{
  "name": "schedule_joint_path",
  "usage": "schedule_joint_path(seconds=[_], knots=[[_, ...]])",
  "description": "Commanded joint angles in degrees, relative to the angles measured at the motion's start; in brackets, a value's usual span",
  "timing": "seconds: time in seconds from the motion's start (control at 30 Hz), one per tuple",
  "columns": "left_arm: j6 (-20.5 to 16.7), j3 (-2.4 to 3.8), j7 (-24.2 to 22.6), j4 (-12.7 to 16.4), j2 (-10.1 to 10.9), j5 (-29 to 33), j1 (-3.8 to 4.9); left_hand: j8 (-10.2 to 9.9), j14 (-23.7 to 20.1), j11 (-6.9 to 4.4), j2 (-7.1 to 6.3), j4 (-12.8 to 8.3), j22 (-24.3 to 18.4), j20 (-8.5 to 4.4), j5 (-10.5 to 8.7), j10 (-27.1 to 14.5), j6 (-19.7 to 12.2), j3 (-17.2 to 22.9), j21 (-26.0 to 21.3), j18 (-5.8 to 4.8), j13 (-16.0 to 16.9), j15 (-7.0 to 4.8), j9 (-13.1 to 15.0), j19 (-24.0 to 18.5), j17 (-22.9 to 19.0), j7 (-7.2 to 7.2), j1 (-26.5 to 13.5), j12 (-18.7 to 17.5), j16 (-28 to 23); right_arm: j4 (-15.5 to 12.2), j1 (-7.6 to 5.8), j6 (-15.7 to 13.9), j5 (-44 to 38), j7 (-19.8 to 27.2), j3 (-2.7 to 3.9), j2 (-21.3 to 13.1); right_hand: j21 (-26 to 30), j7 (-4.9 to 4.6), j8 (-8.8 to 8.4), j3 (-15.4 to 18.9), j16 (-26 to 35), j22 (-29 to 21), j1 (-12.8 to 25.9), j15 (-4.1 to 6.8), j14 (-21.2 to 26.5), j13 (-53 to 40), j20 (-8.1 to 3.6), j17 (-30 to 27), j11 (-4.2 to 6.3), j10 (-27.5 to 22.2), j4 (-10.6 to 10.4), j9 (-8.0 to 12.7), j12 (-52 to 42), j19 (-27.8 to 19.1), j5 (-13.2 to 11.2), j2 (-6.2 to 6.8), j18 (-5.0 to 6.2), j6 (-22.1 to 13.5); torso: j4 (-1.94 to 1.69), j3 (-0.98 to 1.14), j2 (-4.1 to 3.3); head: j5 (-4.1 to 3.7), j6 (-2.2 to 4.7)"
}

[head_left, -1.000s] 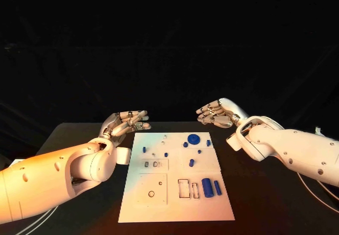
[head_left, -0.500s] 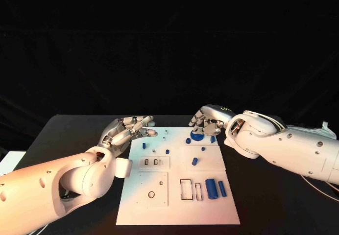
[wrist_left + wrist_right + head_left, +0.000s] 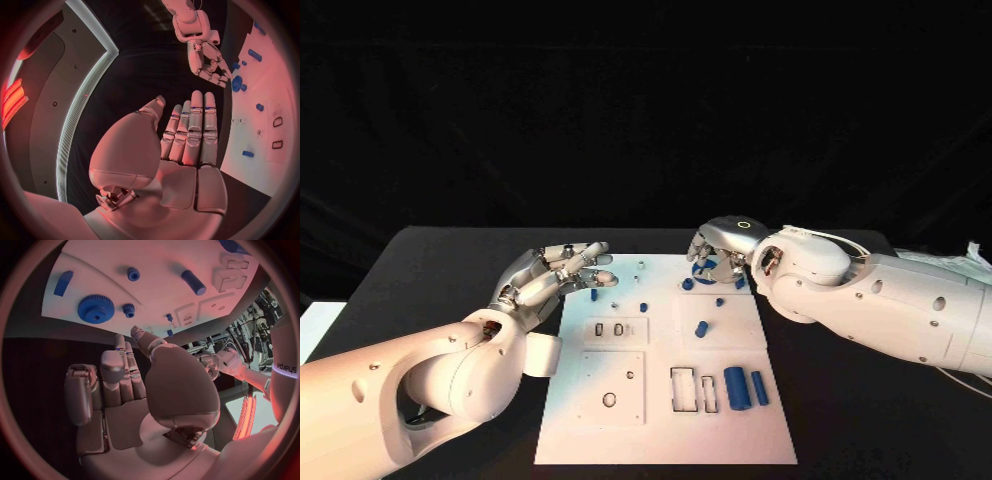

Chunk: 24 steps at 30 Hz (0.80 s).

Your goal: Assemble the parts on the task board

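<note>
The white task board point(image 3: 661, 420) lies in the middle of the black table. A large blue gear point(image 3: 95, 308) sits near its far right corner, with a small blue gear point(image 3: 129, 309) beside it. My right hand point(image 3: 718, 255) hovers just over that large gear point(image 3: 237, 83), fingers bent, holding nothing. My left hand point(image 3: 560, 272) floats at the board's far left edge with straight, spread fingers point(image 3: 197, 130) and an empty palm. Two blue cylinders point(image 3: 736, 386) lie at the near right next to rectangular slots. A short blue peg point(image 3: 702, 329) lies mid-board.
Small blue pegs point(image 3: 643, 305) stand around the board's far half. Cut-outs point(image 3: 609, 399) mark the near left plate. Black table point(image 3: 430, 270) surrounds the board on both sides. My right forearm point(image 3: 877, 300) reaches in from the right toward the board's far right corner.
My right hand has come in from beyond the far right corner and now hangs over the large gear. The left hand stays near the far left edge. The head camera shifted.
</note>
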State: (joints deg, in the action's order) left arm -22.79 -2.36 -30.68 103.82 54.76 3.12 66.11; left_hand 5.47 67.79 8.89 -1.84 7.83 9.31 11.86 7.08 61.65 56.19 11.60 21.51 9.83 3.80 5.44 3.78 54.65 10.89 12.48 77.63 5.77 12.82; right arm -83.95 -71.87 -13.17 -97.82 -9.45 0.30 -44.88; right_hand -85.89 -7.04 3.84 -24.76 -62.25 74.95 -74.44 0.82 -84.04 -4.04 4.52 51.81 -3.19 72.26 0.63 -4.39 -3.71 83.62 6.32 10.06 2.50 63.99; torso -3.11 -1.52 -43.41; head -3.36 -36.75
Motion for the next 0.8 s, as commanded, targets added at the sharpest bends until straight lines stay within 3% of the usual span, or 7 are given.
schedule_joint_path(seconds=[0.03,0.3,0.57,0.8], knots=[[1.65,0.08,0.0,0.58,0.21,0.47,0.15,-0.3,-0.28,0.27,0.1,0.1,-0.07,0.05,0.01,-0.17,-0.15,-0.18,-0.39,0.53,-0.07,0.3,-0.09,-0.38,0.1,0.23,-0.41,-0.41,-0.3,-0.42,-0.07,3.34,-3.79,-1.9,0.03,0.12,-0.31,0.4,-0.09,0.1,-0.71,6.77,0.08,0.21,-2.56,0.04,0.04,0.58,-0.18,-0.37,-0.45,-0.08,0.21,1.67,-0.36,0.7,-0.68,-0.08,-0.27,0.13,-0.66,0.06,-0.11],[2.24,0.11,-0.13,0.81,0.37,2.12,0.23,-0.61,-0.27,0.41,0.18,0.45,-0.15,0.16,-0.06,-0.38,-0.29,-0.47,-0.43,0.53,-0.05,0.42,-0.07,-0.47,0.3,0.39,-1.07,-0.59,-0.4,-0.54,-0.09,5.98,-3.58,-1.76,0.03,0.36,-0.43,0.64,-0.06,0.46,-1.5,6.81,0.04,0.0,-2.14,0.21,0.27,1.02,-0.46,-1.7,-1.25,-0.12,0.26,1.48,-0.75,1.06,-0.65,0.01,-0.31,0.22,-1.12,0.2,-0.32],[2.37,0.12,-0.03,0.82,0.44,2.44,0.29,-0.64,-0.29,0.43,0.18,0.47,-0.16,0.17,-0.06,-0.4,-0.3,-0.51,-0.44,0.53,-0.05,0.43,-0.06,-0.49,0.32,0.4,-1.13,-0.61,-0.43,-0.42,-0.09,7.13,-3.6,-1.62,0.03,0.65,-0.51,0.67,0.08,0.44,-1.92,6.91,-0.22,-0.02,-2.02,0.18,0.35,1.3,-0.46,-1.87,-1.58,-0.22,0.17,1.46,-1.02,0.75,-0.65,0.46,-0.52,0.12,-1.41,0.13,-0.33],[2.34,0.12,0.12,0.94,0.68,2.47,0.33,-0.69,-0.35,0.45,0.18,0.5,-0.18,0.2,-0.06,-0.44,-0.32,-0.55,-0.46,0.53,-0.05,0.46,-0.06,-0.52,0.34,0.41,-1.2,-0.64,-0.48,-0.01,-0.09,7.76,-3.77,-1.7,0.03,1.0,-0.39,0.34,0.2,0.6,-1.56,6.53,-0.48,-0.14,-1.57,0.27,0.51,0.47,-0.69,-2.87,-2.06,-0.37,0.28,1.11,-1.57,0.53,-0.55,1.21,-0.43,0.15,-1.59,0.1,-0.44]])
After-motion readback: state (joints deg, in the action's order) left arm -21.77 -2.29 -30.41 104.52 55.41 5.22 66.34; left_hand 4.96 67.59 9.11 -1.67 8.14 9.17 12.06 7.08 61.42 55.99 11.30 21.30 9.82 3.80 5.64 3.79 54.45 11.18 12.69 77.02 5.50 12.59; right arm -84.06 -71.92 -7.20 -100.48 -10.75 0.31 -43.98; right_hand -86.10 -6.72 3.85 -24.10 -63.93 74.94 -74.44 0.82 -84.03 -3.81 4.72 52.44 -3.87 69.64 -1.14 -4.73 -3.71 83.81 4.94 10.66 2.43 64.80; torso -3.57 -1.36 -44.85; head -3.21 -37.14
